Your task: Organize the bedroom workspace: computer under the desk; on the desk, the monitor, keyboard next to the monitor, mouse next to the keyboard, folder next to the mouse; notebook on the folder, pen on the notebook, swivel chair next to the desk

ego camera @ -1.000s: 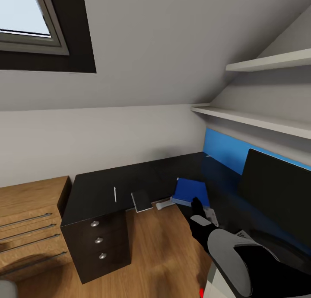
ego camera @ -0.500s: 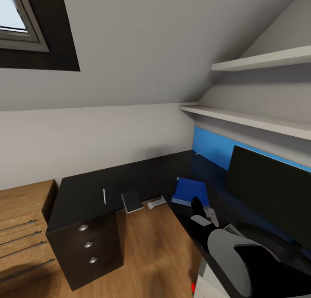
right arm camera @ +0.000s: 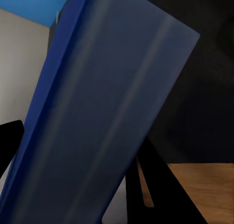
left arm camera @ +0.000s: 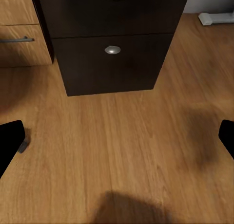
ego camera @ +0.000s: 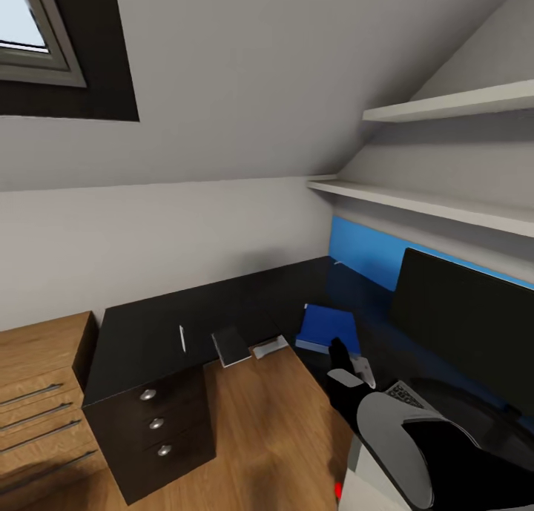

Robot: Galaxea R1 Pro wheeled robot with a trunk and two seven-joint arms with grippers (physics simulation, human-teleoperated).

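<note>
1. I am on the folder step: my right end effector (ego camera: 348,359) is clamped on the blue folder (ego camera: 328,328), holding it up above the black desk (ego camera: 148,333), tilted, with its near edge in the grip. In the right wrist view the folder (right arm camera: 105,117) runs slantwise right in front of the camera, one dark finger (right arm camera: 156,180) behind it.

2. The monitor (ego camera: 463,325) stands on the right wing of the desk against the blue panel (ego camera: 367,255). Just below my right forearm I can see a corner of what I take to be the keyboard (ego camera: 404,396), though the arm hides most of it, so I cannot place the mouse.

3. On the left wing, near the edge, lie the pen (ego camera: 182,338) and the notebook (ego camera: 231,345); the small pale object (ego camera: 268,345) past the edge is a foot of the desk frame, down on the floor.

4. My left end effector (left arm camera: 117,136) is spread wide and holds nothing; it hangs low over the wooden floor (left arm camera: 122,151) in front of the drawers (left arm camera: 113,63).

5. Next move, as I judge it: find the mouse, bring the folder down flat onto bare desk beside it, clear of the keyboard, and let go only once it lies level. Then I fetch the notebook, then the pen
</note>
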